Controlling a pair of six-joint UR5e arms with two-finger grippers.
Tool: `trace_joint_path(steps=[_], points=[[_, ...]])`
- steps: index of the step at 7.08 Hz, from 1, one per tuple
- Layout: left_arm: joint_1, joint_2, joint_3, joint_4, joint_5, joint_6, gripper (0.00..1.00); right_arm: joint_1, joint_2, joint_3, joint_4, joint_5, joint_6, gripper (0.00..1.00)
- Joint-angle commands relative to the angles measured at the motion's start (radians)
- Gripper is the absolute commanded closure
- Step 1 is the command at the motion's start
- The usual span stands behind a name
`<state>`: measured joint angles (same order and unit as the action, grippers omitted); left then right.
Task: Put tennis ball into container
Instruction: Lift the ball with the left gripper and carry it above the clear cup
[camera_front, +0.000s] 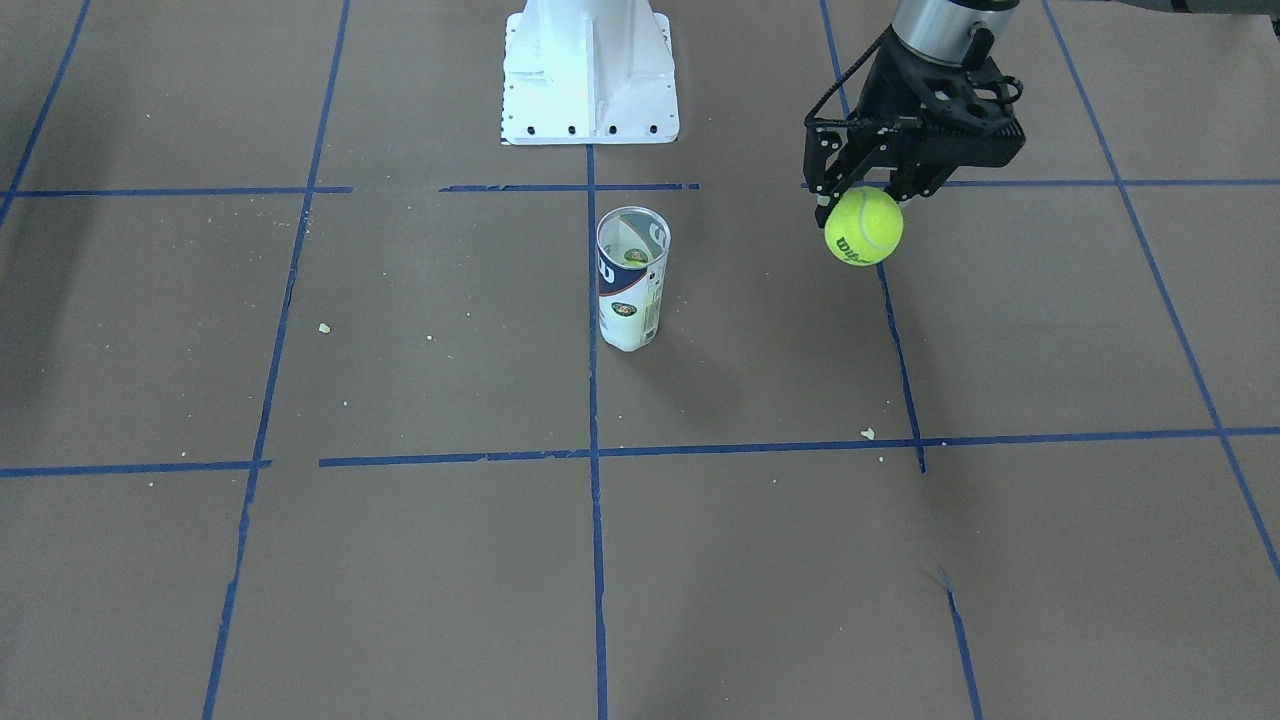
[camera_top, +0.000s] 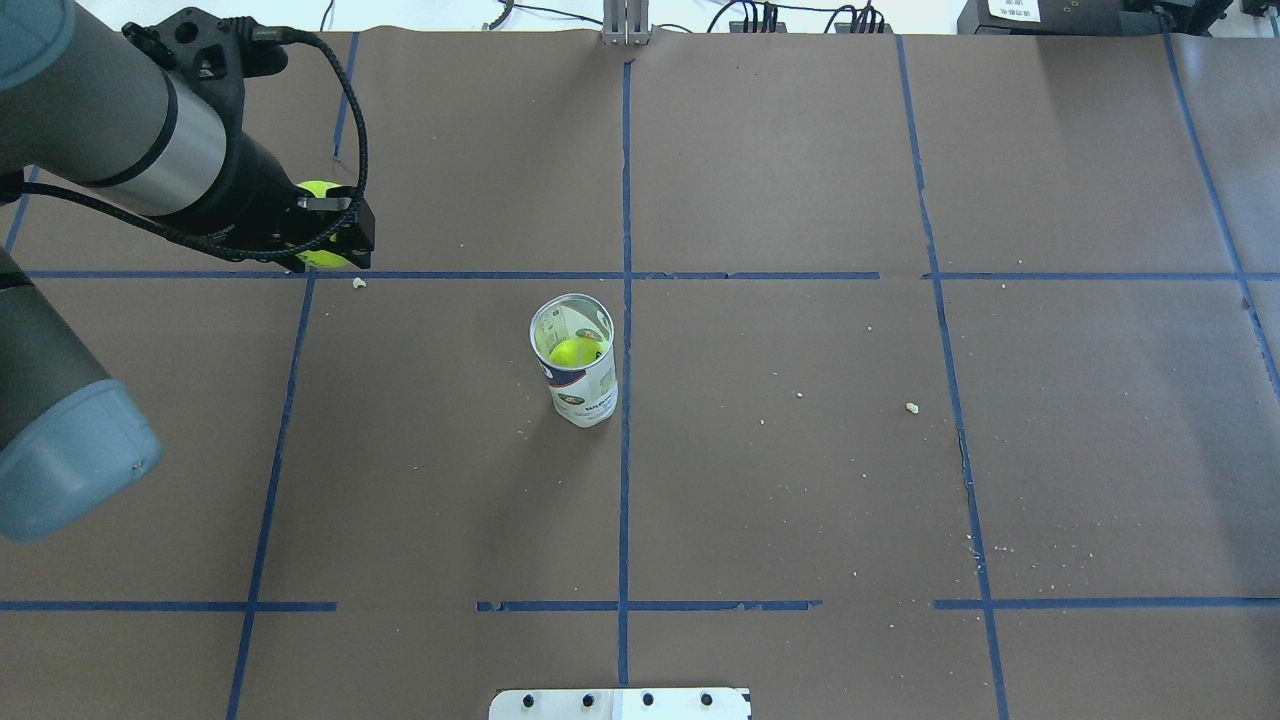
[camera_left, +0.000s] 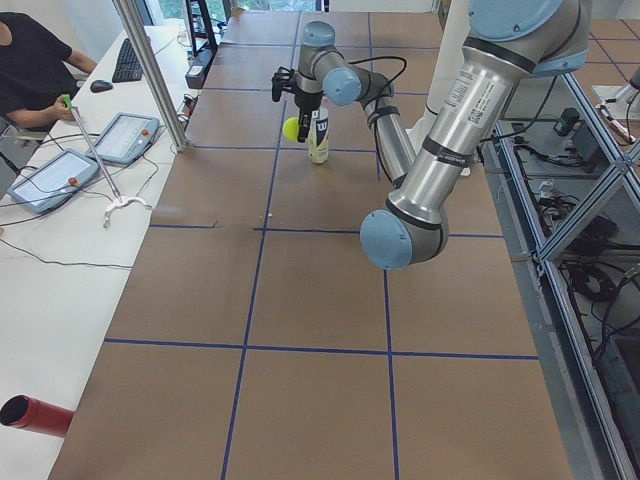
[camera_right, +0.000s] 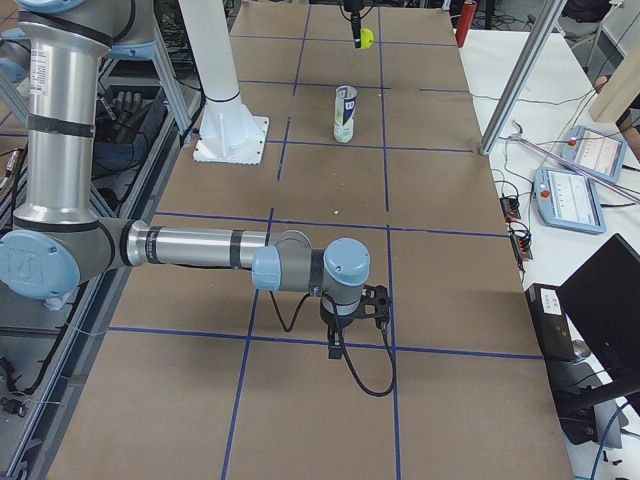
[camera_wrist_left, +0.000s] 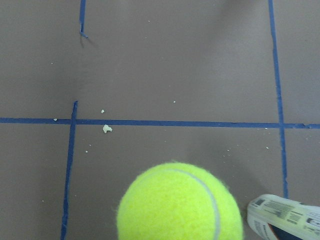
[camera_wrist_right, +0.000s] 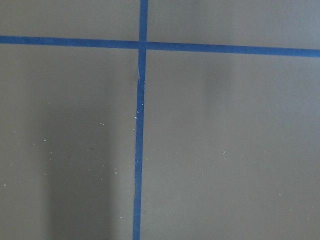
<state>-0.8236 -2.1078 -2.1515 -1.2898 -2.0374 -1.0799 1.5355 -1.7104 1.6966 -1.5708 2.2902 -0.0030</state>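
Front-facing view: left gripper clamped on the tennis ball, aloft, well apart from the upright container. Risk: container barely wider than ball, so an off-centre release would likely bounce it off the mouth or topple the container. Ball hangs below the fingertips, pinched near its top. The right gripper is open.

I see the tennis ball, fuzzy yellow-green with black Wilson lettering, hanging clear of the table, pinched in the left gripper. The container stands upright on the table, well apart from it toward the robot's right: a clear can with a navy-and-white label and an open top. From overhead I make out another yellow-green ball inside it.
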Motion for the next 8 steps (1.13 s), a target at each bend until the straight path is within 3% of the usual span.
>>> trace_joint_path(steps=[1, 2, 5, 8], points=[[0.056, -0.14, 0.025, 0.067, -0.021, -0.122, 1.0, 0.0, 0.0, 0.0, 0.0, 0.0, 0.0, 0.0], [0.113, -0.241, 0.104, 0.099, -0.017, -0.167, 1.0, 0.0, 0.0, 0.0, 0.0, 0.0, 0.0, 0.0], [0.189, -0.355, 0.247, 0.093, 0.034, -0.221, 1.0, 0.0, 0.0, 0.0, 0.0, 0.0, 0.0, 0.0], [0.19, -0.348, 0.263, 0.087, 0.036, -0.215, 1.0, 0.0, 0.0, 0.0, 0.0, 0.0, 0.0, 0.0]])
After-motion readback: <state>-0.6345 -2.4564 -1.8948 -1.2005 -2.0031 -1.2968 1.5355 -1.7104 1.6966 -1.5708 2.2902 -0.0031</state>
